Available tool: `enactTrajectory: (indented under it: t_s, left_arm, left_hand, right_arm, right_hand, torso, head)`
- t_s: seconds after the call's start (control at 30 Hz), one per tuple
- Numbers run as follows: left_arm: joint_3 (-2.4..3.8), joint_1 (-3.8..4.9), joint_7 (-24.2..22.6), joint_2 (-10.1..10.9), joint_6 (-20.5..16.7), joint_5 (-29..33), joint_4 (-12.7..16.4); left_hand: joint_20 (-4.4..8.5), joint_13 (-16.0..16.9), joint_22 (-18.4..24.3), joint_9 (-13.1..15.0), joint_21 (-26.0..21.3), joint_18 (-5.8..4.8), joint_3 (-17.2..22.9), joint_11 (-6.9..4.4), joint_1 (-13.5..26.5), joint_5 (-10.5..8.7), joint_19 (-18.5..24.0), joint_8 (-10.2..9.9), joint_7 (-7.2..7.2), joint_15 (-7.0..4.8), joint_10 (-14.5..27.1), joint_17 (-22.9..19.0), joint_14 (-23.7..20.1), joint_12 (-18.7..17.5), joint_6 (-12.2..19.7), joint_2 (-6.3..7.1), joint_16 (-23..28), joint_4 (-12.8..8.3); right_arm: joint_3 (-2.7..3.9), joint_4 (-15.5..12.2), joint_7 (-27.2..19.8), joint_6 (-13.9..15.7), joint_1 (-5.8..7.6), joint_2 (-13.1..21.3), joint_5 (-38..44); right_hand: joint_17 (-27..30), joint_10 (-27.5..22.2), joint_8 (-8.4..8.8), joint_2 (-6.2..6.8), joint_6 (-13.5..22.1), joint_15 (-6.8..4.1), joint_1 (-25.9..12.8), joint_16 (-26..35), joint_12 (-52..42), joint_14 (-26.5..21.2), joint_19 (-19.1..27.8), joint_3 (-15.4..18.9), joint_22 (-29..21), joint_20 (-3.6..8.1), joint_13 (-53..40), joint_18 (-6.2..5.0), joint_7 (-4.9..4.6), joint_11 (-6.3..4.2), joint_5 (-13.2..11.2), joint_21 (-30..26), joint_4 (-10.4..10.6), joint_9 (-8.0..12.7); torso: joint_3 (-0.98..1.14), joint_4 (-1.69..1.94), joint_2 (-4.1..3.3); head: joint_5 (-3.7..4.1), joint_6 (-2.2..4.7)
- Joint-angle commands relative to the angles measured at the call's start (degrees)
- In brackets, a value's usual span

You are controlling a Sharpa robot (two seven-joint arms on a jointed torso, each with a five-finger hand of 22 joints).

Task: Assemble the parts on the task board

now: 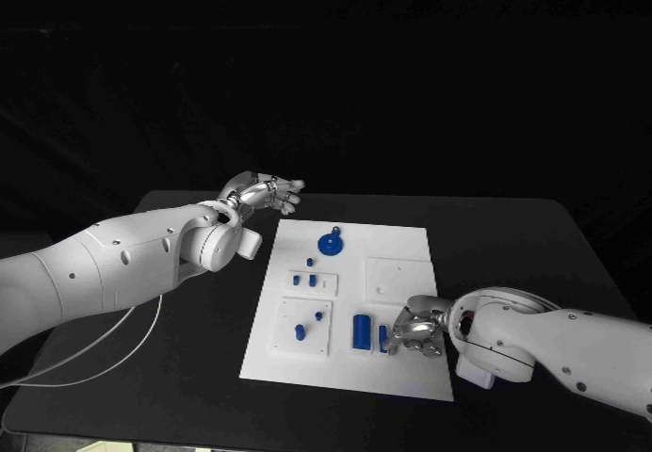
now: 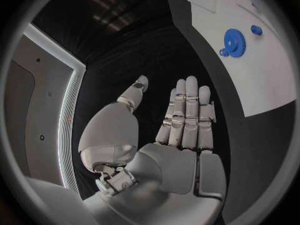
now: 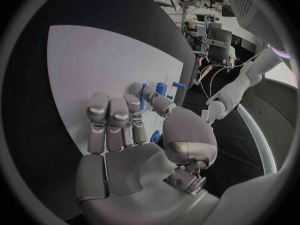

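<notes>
L hand (image 1: pixel 268 195) hovers just off the task board's (image 1: pixel 408 250) far-left corner, over bare table (image 1: pixel 544 235); fingers straight and apart, holding nothing. Looks parked there to keep clear of the work. In the L wrist view the same hand (image 2: pixel 181 130) shows flat and spread, w/ the blue gear (image 2: pixel 234 41) well beyond its fingertips.

On the board, left to right: two small plates along the left edge carry short blue pegs (image 1: pixel 301 279), some standing in their holes. The gear (image 1: pixel 332 245) sits near the far edge, mid-board. A long blue block (image 1: pixel 362 331) lies toward the near edge, w/ a smaller blue piece (image 1: pixel 383 333) just beside it.

R hand (image 1: pixel 415 330) is over the board near its near-right part, fingertips right at that smaller piece. R wrist view has the fingers (image 3: pixel 112 120) curled partway over blue parts (image 3: pixel 161 89); can't tell if anything is actually pinched. Prob. going for a pick, so parts are largely still unassembled.
</notes>
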State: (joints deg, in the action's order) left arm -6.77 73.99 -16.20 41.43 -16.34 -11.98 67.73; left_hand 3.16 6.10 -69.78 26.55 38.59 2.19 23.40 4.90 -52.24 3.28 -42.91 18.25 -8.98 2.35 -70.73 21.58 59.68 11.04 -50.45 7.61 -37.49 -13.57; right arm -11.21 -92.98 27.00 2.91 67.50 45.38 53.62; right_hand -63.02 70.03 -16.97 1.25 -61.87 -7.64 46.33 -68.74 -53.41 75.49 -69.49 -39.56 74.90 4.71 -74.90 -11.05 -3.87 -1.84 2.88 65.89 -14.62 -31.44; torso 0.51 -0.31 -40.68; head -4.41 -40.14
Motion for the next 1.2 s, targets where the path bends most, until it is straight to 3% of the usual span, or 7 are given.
enactTrajectory:
  t_s: [0.03, 0.27, 0.57, 0.73, 0.83, 0.93, 1.2]
  left_arm:
    - [0.04, 0.05, -0.31, -0.09, 0.62, 0.17, 0.15]
    - [0.02, 0.05, -0.33, -0.09, 0.54, 0.17, 0.13]
    - [0.02, 0.05, -0.36, -0.12, 0.64, 0.17, 0.05]
    - [-0.04, 0.03, 0.05, -0.4, 1.24, 1.85, -0.44]
    - [-0.13, -0.03, 0.09, -0.73, 1.43, 3.22, -0.93]
    - [-0.17, -0.05, 0.19, -0.95, 1.68, 4.58, -1.47]
    - [-0.12, 0.0, 0.46, -1.13, 2.39, 8.35, -3.49]
  left_hand:
    - [0.07, -0.07, -0.07, -0.09, -0.26, 1.16, -0.21, 0.0, 0.51, -0.14, -0.35, -0.2, 0.29, 0.1, -0.51, 0.08, 0.38, -0.28, -0.2, -0.24, 0.18, 0.06]
    - [0.07, -0.08, -0.09, -0.09, -0.27, 1.16, -0.2, 0.0, 0.49, -0.14, -0.35, -0.2, 0.3, 0.1, -0.51, 0.11, 0.38, -0.29, -0.21, -0.24, 0.2, 0.05]
    - [0.06, -0.08, -0.11, -0.1, -0.29, 1.16, -0.22, 0.01, 0.5, -0.15, -0.35, -0.2, 0.29, 0.1, -0.51, 0.13, 0.38, -0.31, -0.21, -0.21, 0.23, 0.05]
    - [0.02, -0.12, -0.14, -0.13, -0.39, 1.13, -0.32, 0.07, 0.71, -0.15, -0.29, -0.24, 0.22, 0.17, -0.4, 0.18, 0.24, -0.41, -0.16, -0.12, 0.39, 0.13]
    - [-0.16, -0.23, -0.17, -0.18, -0.73, 1.07, -0.32, 0.23, 0.77, -0.15, 0.09, -0.3, 0.11, 0.42, -0.08, 0.14, -0.37, -0.66, -0.08, -0.04, 0.95, 0.13]
    - [-0.49, -0.42, -0.24, -0.25, -1.13, 1.03, -0.24, 0.54, 0.67, -0.13, 0.56, -0.4, -0.01, 0.8, 0.5, 0.08, -1.07, -1.08, 0.09, -0.07, 1.74, 0.05]
    - [-3.4, -1.57, -0.38, -0.77, -3.73, 1.07, 0.22, 2.19, 0.28, -0.08, 4.84, -1.29, -0.77, 3.89, 3.73, -1.05, -6.74, -3.72, 1.8, -0.15, 7.02, -0.27]
  right_arm:
    - [-0.25, 0.34, 2.26, -0.65, -0.2, -0.1, 1.43]
    - [-0.28, 0.28, 1.91, -0.13, -0.2, 0.26, 1.6]
    - [-0.22, 0.57, -1.65, 1.28, -0.19, 1.92, -1.64]
    - [0.61, 2.91, -9.83, 4.44, 0.43, 2.91, -7.88]
    - [1.52, 5.78, -16.56, 6.61, 1.24, 2.59, -12.36]
    - [2.46, 9.79, -23.27, 8.16, 2.63, 1.63, -17.79]
    - [5.65, 24.9, -33.83, 7.78, 4.37, -4.22, -26.26]
  right_hand:
    - [-0.08, 0.16, 0.32, 0.62, -0.05, -0.14, 0.16, -0.16, 0.33, -0.03, 0.11, -0.7, 0.74, -0.37, -0.81, -3.95, -0.47, -0.13, 0.03, 0.13, -0.42, 0.19]
    - [-0.07, 0.17, 0.36, 1.02, -0.07, -0.09, -0.1, -0.15, 0.33, 0.0, 0.07, -1.0, 0.77, -0.47, -0.8, -3.95, -0.52, -0.08, 0.04, 0.2, -0.82, 0.24]
    - [0.12, -0.05, 0.68, 7.18, 0.26, 0.02, -3.31, 0.11, 0.4, 0.09, -0.08, 2.61, 0.62, -0.69, -0.84, -3.95, -0.69, 0.09, 0.41, 0.1, -1.37, 0.5]
    - [0.5, -0.73, 1.95, 9.11, 2.71, 0.32, -3.36, 0.79, 0.64, -0.15, 0.31, 4.14, 0.29, -0.42, -0.83, -3.95, -1.3, 0.6, 1.01, -0.62, -1.3, 0.96]
    - [0.78, -1.25, 2.06, 8.94, 3.17, 0.59, -2.71, 1.34, 0.81, -0.43, 0.73, 4.8, 0.09, -0.29, -0.78, -3.95, -1.57, 0.89, 2.07, -1.17, -1.44, 0.89]
    - [1.09, -1.91, 2.62, 8.02, 4.53, 0.88, -1.58, 2.08, 1.08, -1.02, 1.37, 5.61, -0.1, -0.16, -0.7, -3.95, -1.94, 1.21, 4.09, -1.86, -1.8, 0.96]
    - [3.42, -6.09, 3.14, 6.04, 6.61, 1.95, 2.08, 6.81, 4.32, -5.83, 6.38, 8.11, -1.47, -1.53, 1.17, -3.63, -2.96, 2.26, 6.5, -6.51, -1.97, 0.68]
  torso:
    - [0.01, -0.04, 0.0]
    - [0.02, -0.04, 0.0]
    - [0.03, -0.13, 0.13]
    - [0.01, -0.2, 0.33]
    - [-0.03, -0.37, 0.62]
    - [-0.06, -0.53, 1.09]
    - [-0.23, -0.94, 3.09]
  head:
    - [0.01, -0.03]
    - [0.06, 0.14]
    - [0.19, 0.76]
    - [0.45, 1.69]
    - [0.84, 3.3]
    - [1.12, 5.72]
    - [1.35, 8.78]
